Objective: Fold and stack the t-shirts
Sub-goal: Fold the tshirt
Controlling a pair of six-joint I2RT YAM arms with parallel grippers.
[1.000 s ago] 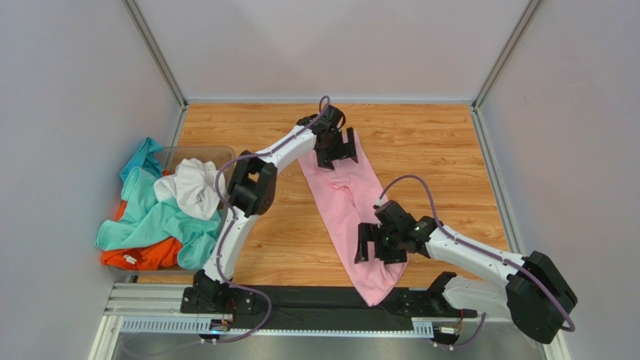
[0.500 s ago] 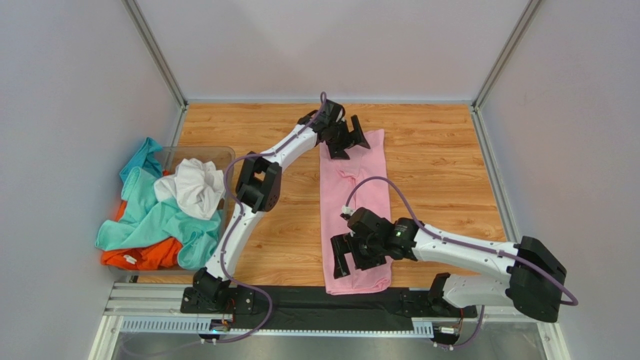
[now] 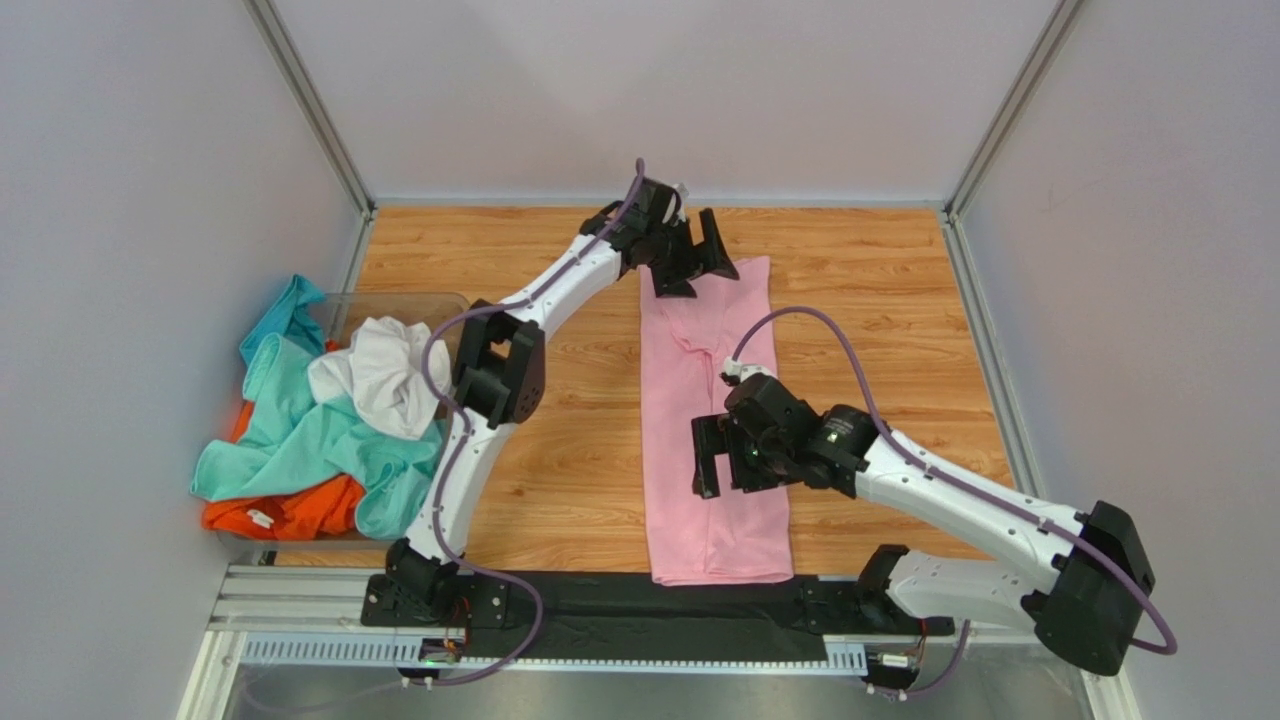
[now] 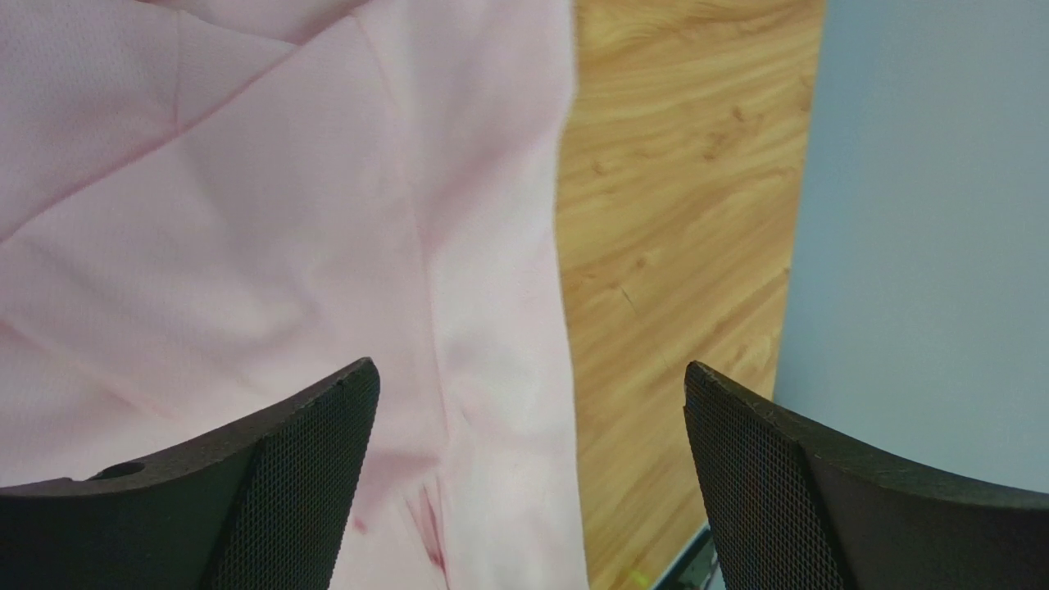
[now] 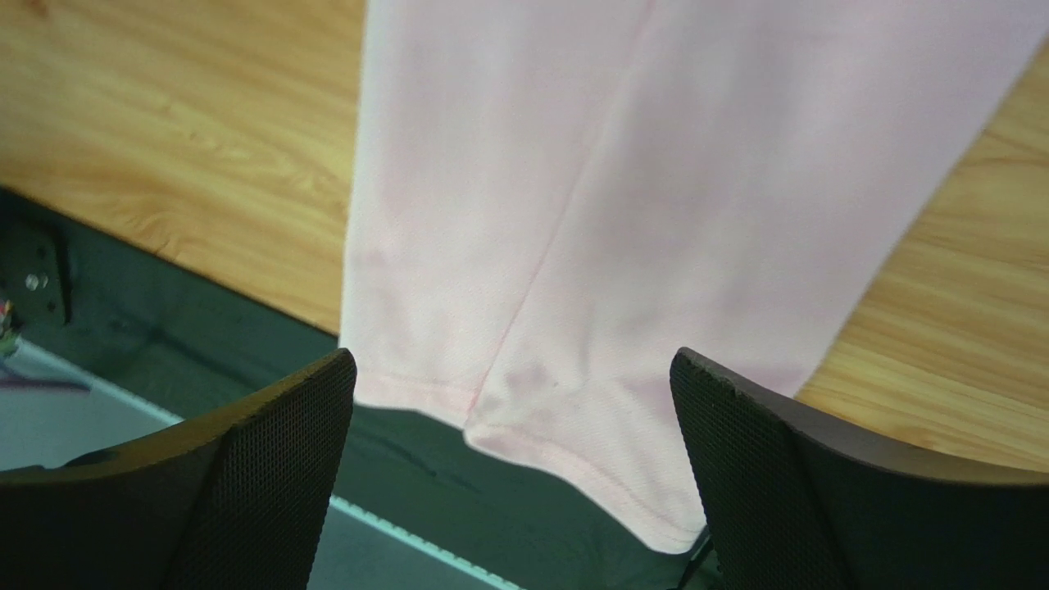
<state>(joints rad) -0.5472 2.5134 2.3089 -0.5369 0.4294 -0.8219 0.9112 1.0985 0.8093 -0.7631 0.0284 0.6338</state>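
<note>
1. The left end effector [image 3: 687,255] is spread wide, gripping nothing, over the far end of the pink shirt [image 3: 703,375].
2. The right end effector [image 3: 735,456] is equally wide and empty, over the near half.
3. The pink shirt lies lengthwise mid-bench [image 3: 872,300].

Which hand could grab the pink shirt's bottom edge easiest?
Probably the right hand: it hangs open above the near half of the pink shirt. The left hand is at the far end.

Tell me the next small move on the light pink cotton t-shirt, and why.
Probably lower the right gripper to pinch the near hem of the light pink cotton t-shirt. It lies flat as a long narrow strip, both grippers hang open above it, the left gripper at its far end; folding it in half looks next.
</note>
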